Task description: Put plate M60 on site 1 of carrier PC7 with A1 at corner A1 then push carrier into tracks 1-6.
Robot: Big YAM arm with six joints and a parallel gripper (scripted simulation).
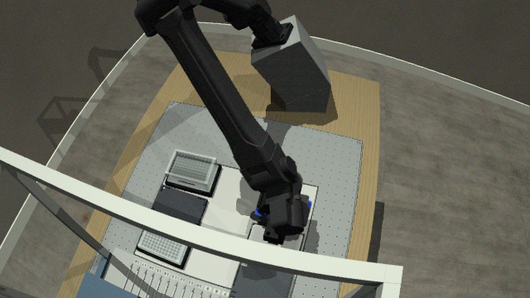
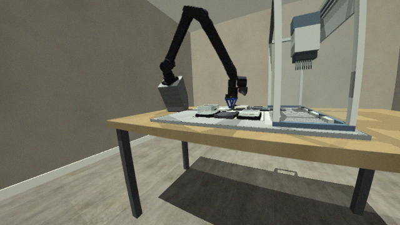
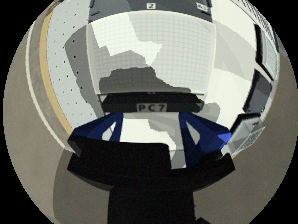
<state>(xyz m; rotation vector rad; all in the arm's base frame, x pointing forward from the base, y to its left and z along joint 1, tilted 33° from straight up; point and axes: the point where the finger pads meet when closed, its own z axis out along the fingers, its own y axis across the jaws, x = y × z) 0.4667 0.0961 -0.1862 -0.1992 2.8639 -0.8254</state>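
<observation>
The end effector (image 2: 231, 102), at the centre of the side view, hangs low over the carrier (image 1: 257, 233) with its blue fingers spread and nothing between them. In the wrist view a white fine-welled plate (image 3: 156, 46) fills the upper middle of the frame, lying flat on the carrier just beyond the fingers. In the top view most of that plate is hidden under the arm. At lower left of the top view, three nests sit in a row on the desk (image 1: 356, 103): a clear block (image 1: 191, 170) uppermost, a bare dark nest (image 1: 180, 204) in the middle, and a white plate (image 1: 162, 247) lowest.
</observation>
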